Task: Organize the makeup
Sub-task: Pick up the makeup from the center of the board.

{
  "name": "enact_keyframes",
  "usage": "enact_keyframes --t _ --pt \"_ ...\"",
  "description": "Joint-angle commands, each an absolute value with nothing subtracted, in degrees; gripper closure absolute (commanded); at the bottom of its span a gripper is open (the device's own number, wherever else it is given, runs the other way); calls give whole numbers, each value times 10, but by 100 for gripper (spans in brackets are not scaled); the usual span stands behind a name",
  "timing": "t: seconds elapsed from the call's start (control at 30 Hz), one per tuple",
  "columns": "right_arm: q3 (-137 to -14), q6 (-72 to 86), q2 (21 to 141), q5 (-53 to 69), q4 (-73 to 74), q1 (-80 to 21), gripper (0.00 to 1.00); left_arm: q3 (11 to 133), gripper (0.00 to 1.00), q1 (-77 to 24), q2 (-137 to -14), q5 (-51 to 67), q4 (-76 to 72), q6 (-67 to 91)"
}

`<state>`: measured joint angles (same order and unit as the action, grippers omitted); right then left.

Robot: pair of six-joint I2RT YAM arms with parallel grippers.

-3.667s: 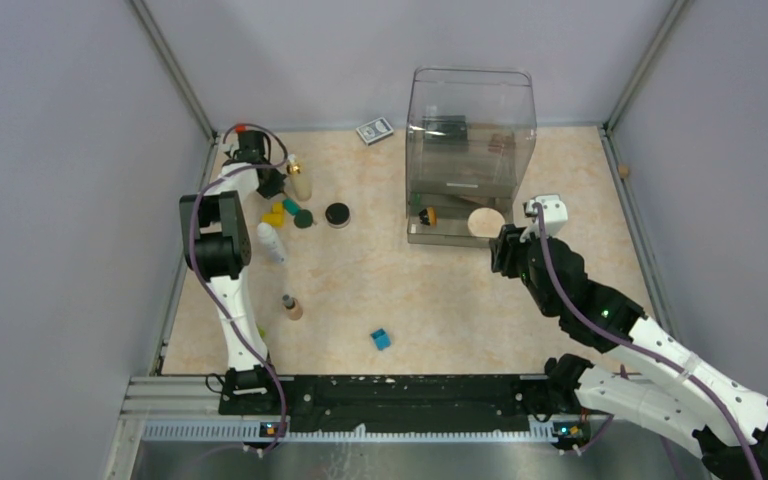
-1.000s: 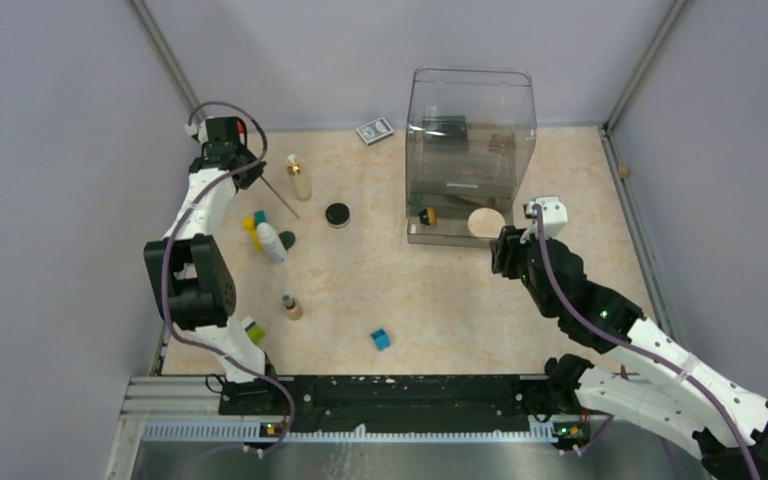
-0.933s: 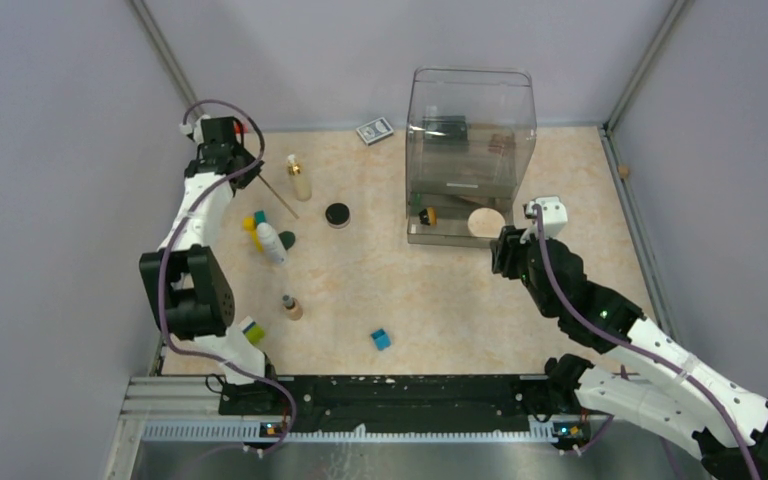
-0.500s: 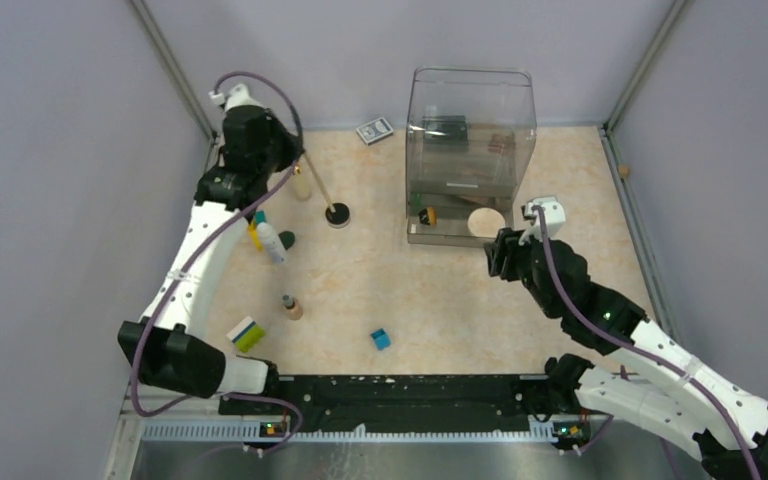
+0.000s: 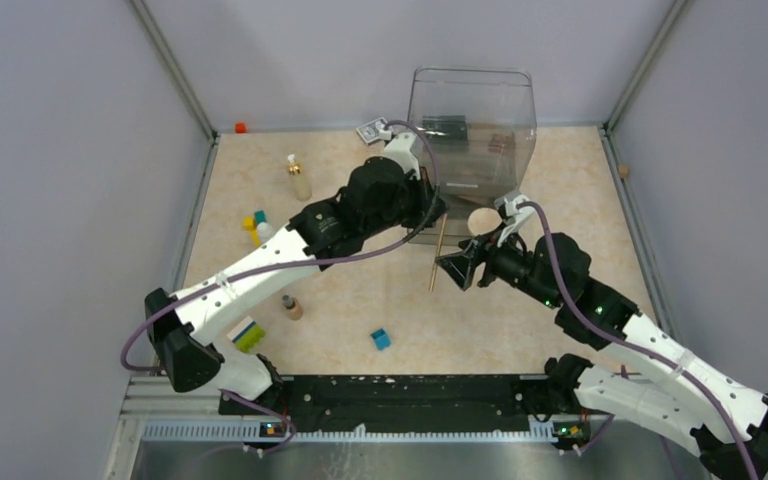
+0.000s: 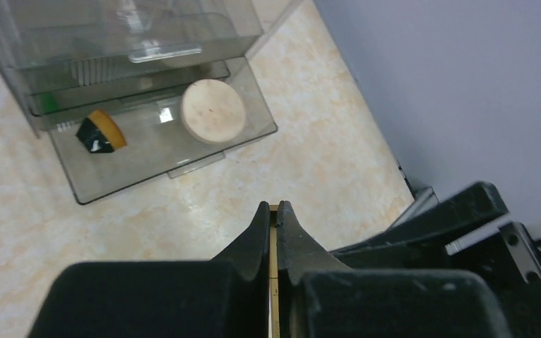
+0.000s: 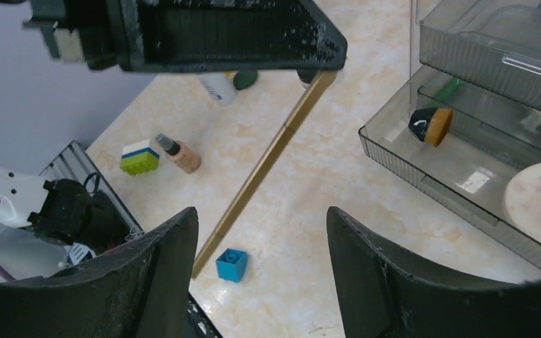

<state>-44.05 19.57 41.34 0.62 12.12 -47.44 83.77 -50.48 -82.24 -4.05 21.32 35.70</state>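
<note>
At the far left, a yellow and green block (image 5: 248, 334) lies near the front of the table (image 5: 360, 300). A tan tube (image 5: 291, 307) sits just beside it. Farther back, a white bottle (image 5: 266, 232) lies next to a small yellow block (image 5: 250, 224), and the gold-capped bottle (image 5: 298, 178) stands up behind them. A blue cube (image 5: 380, 339) sits alone near the middle front. The left arm reaches across to the middle. The left gripper (image 6: 272, 211) has its jaws pressed tight on a thin gold stick (image 7: 268, 160). The stick hangs down on a slant, and its low end is well above the table. Just to the right of the stick is the right gripper (image 5: 457, 270). Its jaws are wide apart and hold nothing. Behind both stands a clear box (image 5: 472, 110) with its bottom drawer (image 6: 148, 158) sticking out. The beige disc (image 6: 213, 110) lies flat in that drawer. A small black and orange thing (image 6: 100, 134) lies in the drawer too, apart from the disc.
</note>
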Motion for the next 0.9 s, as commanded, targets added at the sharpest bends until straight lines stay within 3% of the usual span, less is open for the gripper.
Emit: enact_keyframes --t 0.0,0.17,0.5,0.57,0.73,0.87 --pt "-459 244 417 4 71 -471 34 825 100 -529 -820 -66 156 352" --pt "-453 285 429 -28 69 -471 35 801 100 -535 -812 -63 126 359" --pt "-440 356 468 -47 43 -471 50 760 100 -543 -793 -56 76 375" --pt "-439 368 473 -52 39 -470 55 750 100 -543 -784 -63 71 379" --pt "-435 394 482 -66 31 -471 76 731 100 -544 -765 -77 66 382" --pt "-428 409 490 -64 16 -470 80 716 100 -544 -752 -77 57 388"
